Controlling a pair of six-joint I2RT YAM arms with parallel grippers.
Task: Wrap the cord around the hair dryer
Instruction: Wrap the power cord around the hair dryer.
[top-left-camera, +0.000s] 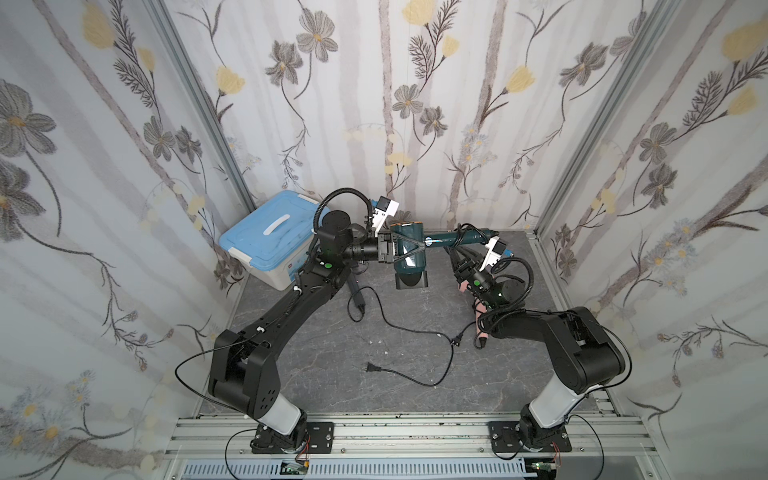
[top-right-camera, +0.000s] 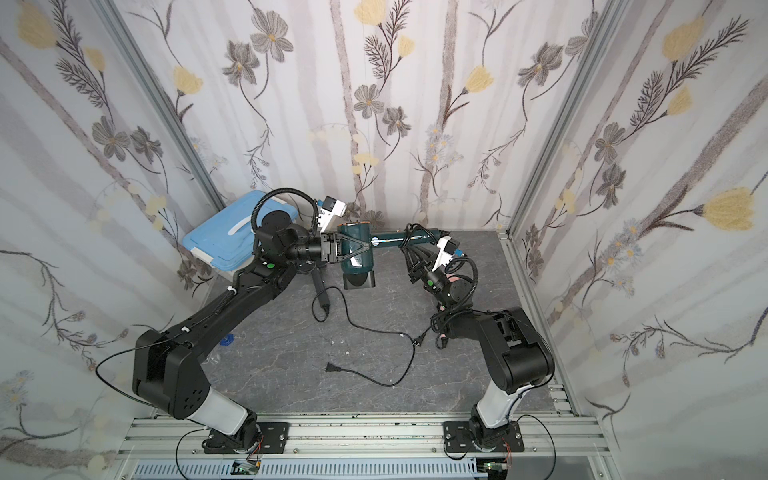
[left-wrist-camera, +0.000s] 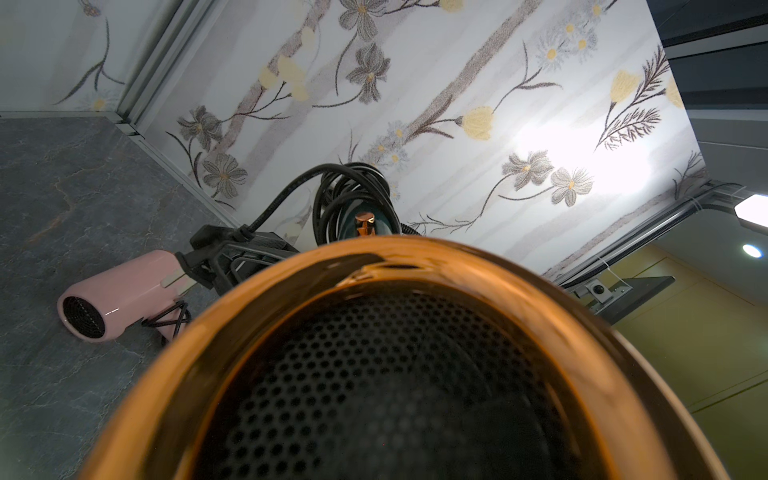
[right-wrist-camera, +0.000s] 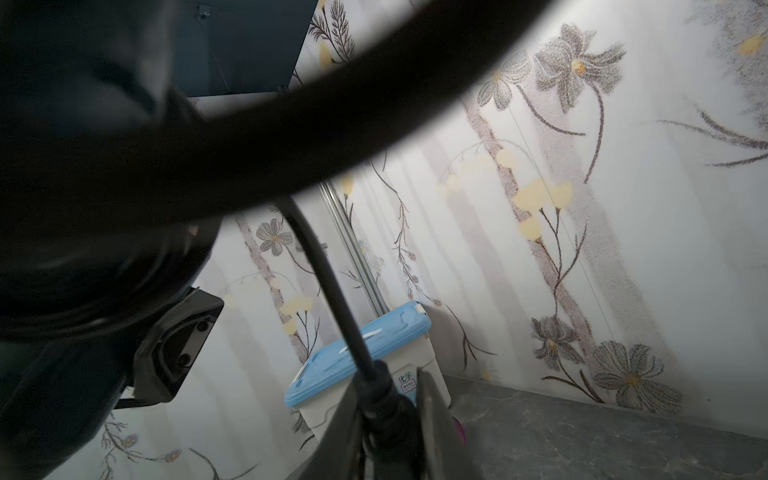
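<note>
1. Hair dryer (top-left-camera: 409, 266) was held clear of the table (top-left-camera: 415, 320) by the left gripper (top-left-camera: 417, 245), which was clamped on it.
2. Cord (left-wrist-camera: 286, 195) was pinched in the closed right gripper (right-wrist-camera: 386, 415), just beside the handle (top-left-camera: 440, 240); several turns were already laid there.
3. Next turn was judged best kept taut and laid beside the last coil, not across it.
4. Dryer was best held steady throughout.

The hair dryer (left-wrist-camera: 540, 320) is filling your view with its copper-rimmed mesh end; beyond it, the black cord (left-wrist-camera: 353, 195) is sitting looped around the teal handle, and a pink dryer (left-wrist-camera: 120, 291) is lying on the grey surface (left-wrist-camera: 62, 174).
</note>
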